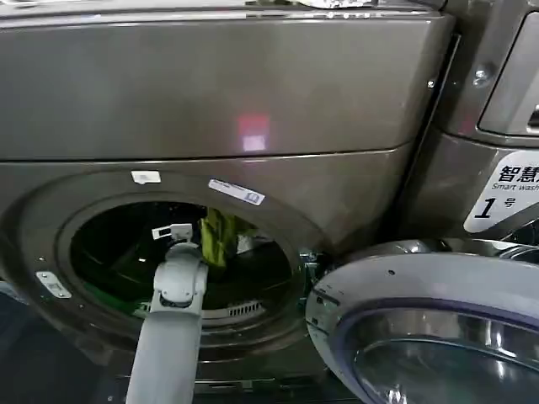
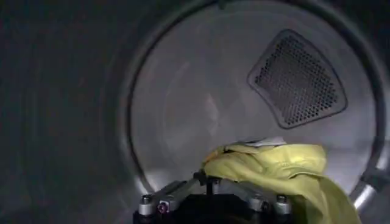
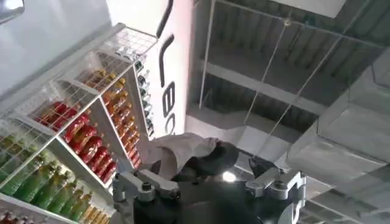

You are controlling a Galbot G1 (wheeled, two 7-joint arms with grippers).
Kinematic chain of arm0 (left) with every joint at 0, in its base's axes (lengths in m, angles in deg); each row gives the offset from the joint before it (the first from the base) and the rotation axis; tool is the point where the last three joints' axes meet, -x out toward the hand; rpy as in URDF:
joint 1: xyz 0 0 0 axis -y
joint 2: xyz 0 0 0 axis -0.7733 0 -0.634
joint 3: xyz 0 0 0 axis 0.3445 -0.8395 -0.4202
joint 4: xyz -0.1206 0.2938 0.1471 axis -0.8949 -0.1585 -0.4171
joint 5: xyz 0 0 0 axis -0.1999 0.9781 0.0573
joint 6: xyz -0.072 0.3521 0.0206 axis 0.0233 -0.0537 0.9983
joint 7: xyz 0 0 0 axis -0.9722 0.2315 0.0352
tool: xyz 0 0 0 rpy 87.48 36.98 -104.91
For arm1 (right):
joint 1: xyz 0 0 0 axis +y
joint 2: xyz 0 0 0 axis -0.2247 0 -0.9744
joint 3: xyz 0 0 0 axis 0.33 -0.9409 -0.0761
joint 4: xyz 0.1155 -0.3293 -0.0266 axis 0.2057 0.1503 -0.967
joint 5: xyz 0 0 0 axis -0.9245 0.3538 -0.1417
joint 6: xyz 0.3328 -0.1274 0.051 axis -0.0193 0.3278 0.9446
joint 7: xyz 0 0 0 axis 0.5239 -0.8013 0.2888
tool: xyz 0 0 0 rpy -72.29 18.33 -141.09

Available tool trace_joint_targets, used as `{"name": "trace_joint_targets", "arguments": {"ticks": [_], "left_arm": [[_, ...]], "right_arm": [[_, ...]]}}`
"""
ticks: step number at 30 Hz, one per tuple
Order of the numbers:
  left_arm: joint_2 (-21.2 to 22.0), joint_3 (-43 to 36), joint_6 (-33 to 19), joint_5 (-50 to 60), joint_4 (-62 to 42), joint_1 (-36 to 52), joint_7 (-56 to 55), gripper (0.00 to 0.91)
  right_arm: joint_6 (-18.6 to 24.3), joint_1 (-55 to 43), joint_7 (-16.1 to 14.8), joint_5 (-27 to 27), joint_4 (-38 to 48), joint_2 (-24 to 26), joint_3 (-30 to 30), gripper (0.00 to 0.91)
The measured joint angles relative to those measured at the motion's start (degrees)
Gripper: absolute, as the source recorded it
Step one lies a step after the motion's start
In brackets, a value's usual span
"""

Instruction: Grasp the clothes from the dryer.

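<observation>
- Reaching through the round port of the dryer (image 1: pixel 253 101), the left gripper (image 1: pixel 173 232) is seen inside the dark drum, at the end of a pale grey arm.
- A white label (image 1: pixel 504 199) is carried on the neighbouring panel at the right; Chinese characters, "Smart wash" and the numeral "1" can be read on it.
- Small white stickers (image 1: pixel 237 192) are fixed on the port rim; their print cannot be read.
- The clothes (image 1: pixel 217 237) are shown as crumpled yellow-green fabric, with a white patch on top in the left wrist view (image 2: pixel 286 167).
- The fabric is raised inside the drum, touching the left gripper; it appears to be clamped, though the fingertips are hidden by it.
- A perforated vent (image 2: pixel 297 79) is set in the drum's back wall.
- The glass door (image 1: pixel 438 328) is swung open at the right.
- The right gripper (image 3: pixel 210 192) is pointed at a ceiling beside shelves of bottles (image 3: pixel 73 146); its finger state cannot be told.
</observation>
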Motion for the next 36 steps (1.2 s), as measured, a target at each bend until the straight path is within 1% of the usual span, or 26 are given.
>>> {"name": "trace_joint_targets", "arguments": {"ticks": [21,36], "left_arm": [[-1.0,-0.4,0.4,-0.8,1.0,-0.9,-0.1,0.0],[-1.3,-0.3,0.3,-0.6,1.6,-1.3,0.3,0.0]], "right_arm": [[0.7,0.3,0.1,-0.4,-0.4,-0.7,0.3,0.907],[-0.6,0.4,0.7,0.3,-1.5,-1.1,0.9,0.907]]}}
